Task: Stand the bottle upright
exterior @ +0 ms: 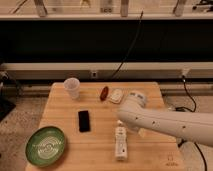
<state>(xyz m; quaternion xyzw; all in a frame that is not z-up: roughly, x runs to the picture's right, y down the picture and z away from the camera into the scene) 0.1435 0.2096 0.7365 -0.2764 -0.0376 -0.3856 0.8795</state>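
The bottle lies flat on its side on the wooden table, in the part nearest the 6 o'clock edge. Its long axis runs along the 12-to-6 line, with the narrow neck pointing to 12 o'clock. The neck end disappears under the white arm, which comes in from 4 o'clock and ends in a rounded joint above the middle of the table.

The gripper sits below that joint, just over the bottle's neck end, and the arm covers most of it. Its jaws stand apart and grip nothing. I cannot tell whether it touches the bottle.

The black phone lies flat at 10 o'clock from the bottle, clear of it and roughly parallel to it. The green plate rests at 9 o'clock from the bottle, beyond the phone, at the table's 8 o'clock corner.

At 12 o'clock from the bottle, past the arm's joint, the small white rounded-square object lies near the far edge, with a red object just beside it at its 9 o'clock. The translucent white cup stands upright at the table's 11 o'clock corner, well apart from the bottle.

A black cable hangs behind the table against the dark wall.
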